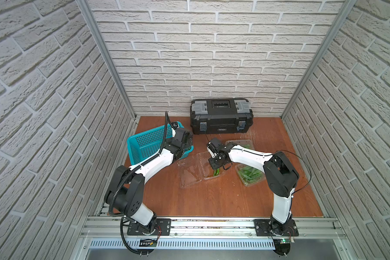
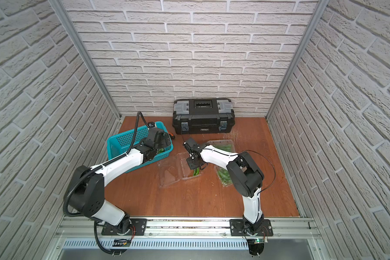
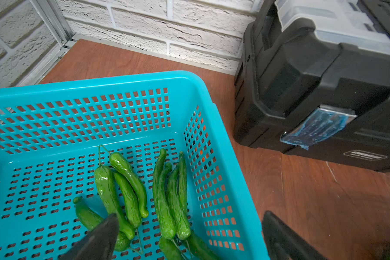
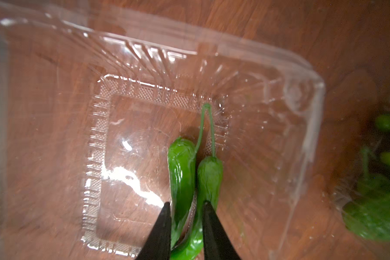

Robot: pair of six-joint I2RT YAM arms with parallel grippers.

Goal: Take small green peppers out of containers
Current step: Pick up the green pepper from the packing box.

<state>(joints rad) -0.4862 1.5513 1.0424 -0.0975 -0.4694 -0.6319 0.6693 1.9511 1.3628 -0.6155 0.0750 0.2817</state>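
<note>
Reaching for two slim glossy green peppers [image 4: 181, 171], the right pincer [image 4: 185, 206] hangs over a clear plastic clamshell container [image 4: 302, 67]; the left pincer [image 3: 190, 216] gapes.

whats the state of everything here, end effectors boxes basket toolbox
left end effector, open, over the teal basket
right end effector, part open at two peppers inside the middle container
middle container, lid open flat
front container, holds a pile of peppers, lid unclear
far container, more peppers inside, partly hidden
teal basket, holds several peppers
toolbox, lid shut
</note>
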